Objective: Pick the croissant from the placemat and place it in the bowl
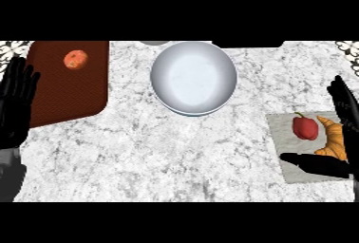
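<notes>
Croissant (335, 138) lies on the grey placemat (294, 172) beside a red pepper (304, 127); bowl (193, 78) well apart, up-left. My right hand (342, 142) brackets the croissant, thumb and fingers apart. Left hand (15, 102) rests at left edge, fingers straight.

The right hand (341, 137) runs off the view's right edge, so only part of its palm shows; its thumb lies across the lower end of the croissant (334, 138) and hides it, along with a strip of the grey placemat (282, 130). The left hand (15, 102) is cut by the left edge. At the top edge, a grey rounded thing (155, 42) and a dark shape (251, 44) show only as slivers, too little to identify.
</notes>
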Action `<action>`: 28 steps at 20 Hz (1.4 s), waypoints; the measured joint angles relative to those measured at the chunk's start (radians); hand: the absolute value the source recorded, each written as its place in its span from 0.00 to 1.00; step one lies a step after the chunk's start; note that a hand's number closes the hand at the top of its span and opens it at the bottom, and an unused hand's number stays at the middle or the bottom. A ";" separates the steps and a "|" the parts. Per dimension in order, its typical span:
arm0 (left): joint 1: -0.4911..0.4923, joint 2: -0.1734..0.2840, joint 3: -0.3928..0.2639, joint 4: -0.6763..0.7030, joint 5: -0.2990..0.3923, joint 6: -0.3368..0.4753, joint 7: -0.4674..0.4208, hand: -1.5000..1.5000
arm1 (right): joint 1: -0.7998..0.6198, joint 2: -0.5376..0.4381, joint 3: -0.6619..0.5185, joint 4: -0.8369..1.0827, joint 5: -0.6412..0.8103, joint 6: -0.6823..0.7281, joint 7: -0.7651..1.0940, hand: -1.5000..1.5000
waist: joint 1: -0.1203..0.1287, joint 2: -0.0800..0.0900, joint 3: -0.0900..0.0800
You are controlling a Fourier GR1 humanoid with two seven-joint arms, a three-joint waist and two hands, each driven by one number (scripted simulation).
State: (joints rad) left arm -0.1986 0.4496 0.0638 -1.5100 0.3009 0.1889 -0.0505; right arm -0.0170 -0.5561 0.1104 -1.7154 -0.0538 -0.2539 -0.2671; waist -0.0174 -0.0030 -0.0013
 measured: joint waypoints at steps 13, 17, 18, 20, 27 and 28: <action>0.022 -0.003 0.023 0.003 -0.004 -0.025 -0.016 0.50 | 0.223 -0.396 -0.185 -0.322 0.123 0.150 0.476 0.00 | -0.013 -0.004 -0.003; 0.023 0.010 0.037 0.006 0.003 -0.041 -0.011 0.50 | 0.266 -0.522 -0.243 -0.351 0.059 0.309 0.582 0.00 | -0.009 -0.003 -0.002; 0.022 0.011 0.038 0.002 0.002 -0.042 -0.004 0.50 | 0.273 -0.547 -0.254 -0.365 0.039 0.347 0.609 0.00 | -0.008 -0.002 -0.002; 0.003 0.007 0.036 0.013 -0.003 -0.040 -0.004 0.50 | 0.279 -0.594 -0.265 -0.378 0.019 0.416 0.651 0.00 | -0.005 -0.001 -0.001; -0.005 -0.018 0.039 0.013 -0.018 -0.057 -0.003 0.50 | 0.287 -0.598 -0.336 -0.352 -0.002 0.610 0.697 0.00 | 0.006 0.001 0.000; -0.006 -0.022 0.040 0.011 -0.019 -0.060 -0.002 0.50 | 0.278 -0.587 -0.333 -0.335 0.013 0.628 0.693 0.00 | 0.008 0.001 0.001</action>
State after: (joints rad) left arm -0.2044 0.4273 0.1035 -1.4988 0.2817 0.1293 -0.0521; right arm 0.2615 -1.1432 -0.2226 -2.0500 -0.0407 0.3741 0.4264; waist -0.0091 -0.0017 -0.0007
